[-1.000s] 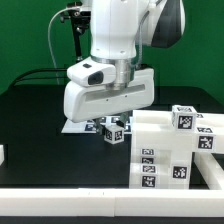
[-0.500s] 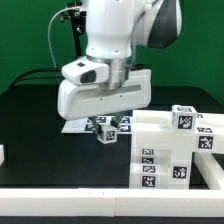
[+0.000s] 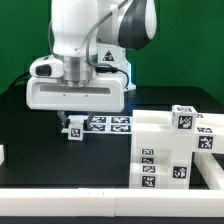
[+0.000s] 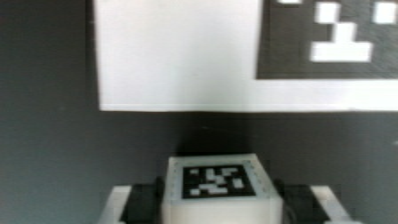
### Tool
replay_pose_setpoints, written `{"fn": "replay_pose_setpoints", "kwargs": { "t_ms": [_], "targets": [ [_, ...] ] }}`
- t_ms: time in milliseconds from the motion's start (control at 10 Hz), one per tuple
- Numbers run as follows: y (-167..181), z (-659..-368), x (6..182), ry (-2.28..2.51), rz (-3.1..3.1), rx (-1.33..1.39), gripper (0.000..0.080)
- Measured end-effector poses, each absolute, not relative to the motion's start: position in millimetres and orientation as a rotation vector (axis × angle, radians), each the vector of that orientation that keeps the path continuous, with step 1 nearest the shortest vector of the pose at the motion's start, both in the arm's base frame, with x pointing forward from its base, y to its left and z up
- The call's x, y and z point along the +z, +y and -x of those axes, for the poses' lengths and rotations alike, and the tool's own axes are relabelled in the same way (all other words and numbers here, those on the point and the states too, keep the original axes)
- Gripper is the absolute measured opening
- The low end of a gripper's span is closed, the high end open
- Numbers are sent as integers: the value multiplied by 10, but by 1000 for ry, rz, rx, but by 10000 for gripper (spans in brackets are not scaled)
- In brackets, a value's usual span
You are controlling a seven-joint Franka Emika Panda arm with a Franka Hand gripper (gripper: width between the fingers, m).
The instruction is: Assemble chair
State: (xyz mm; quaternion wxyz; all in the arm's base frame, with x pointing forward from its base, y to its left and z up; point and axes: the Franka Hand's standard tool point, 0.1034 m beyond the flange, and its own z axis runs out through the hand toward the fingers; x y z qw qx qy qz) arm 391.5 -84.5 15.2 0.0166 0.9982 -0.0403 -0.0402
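My gripper point(image 3: 73, 128) hangs over the black table at the exterior view's left of centre, shut on a small white tagged chair piece point(image 3: 74, 133). In the wrist view that piece point(image 4: 217, 178) sits between the two dark fingers point(image 4: 141, 200), tag facing the camera, and the gripper point(image 4: 217, 206) presses on both its sides. The rest of the chair point(image 3: 168, 150), a stack of white blocky tagged pieces, stands at the exterior view's right, apart from the gripper.
The marker board point(image 3: 112, 122) lies flat on the table just behind the held piece, and it also shows in the upper right part of the wrist view. A small white object point(image 3: 2, 155) sits at the far left edge. A white ledge point(image 3: 90, 205) runs along the front.
The arm has swung toward the exterior view's left, carrying the small tagged piece with it, away from the stacked chair pieces. More of the marker board is now uncovered.
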Motion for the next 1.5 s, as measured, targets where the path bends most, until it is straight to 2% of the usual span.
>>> {"fn": "replay_pose_setpoints", "kwargs": {
  "t_ms": [300, 400, 700, 800, 900, 1000, 1300, 1500],
  "targets": [
    [-994, -3927, 168, -609, -3094, -146, 282],
    [-1086, -3913, 170, -653, -3103, -162, 282],
    [-1034, -3925, 164, -634, -3106, -157, 282],
    [-1035, -3926, 164, -634, -3106, -157, 484],
    [-1006, -3924, 169, -631, -3123, -204, 484],
    [-998, -3971, 205, -620, -3146, -264, 608],
    [-1037, -4186, 340, -568, -3208, -571, 644],
    [-1023, -4202, 337, -545, -3213, -735, 649]
  ]
}}
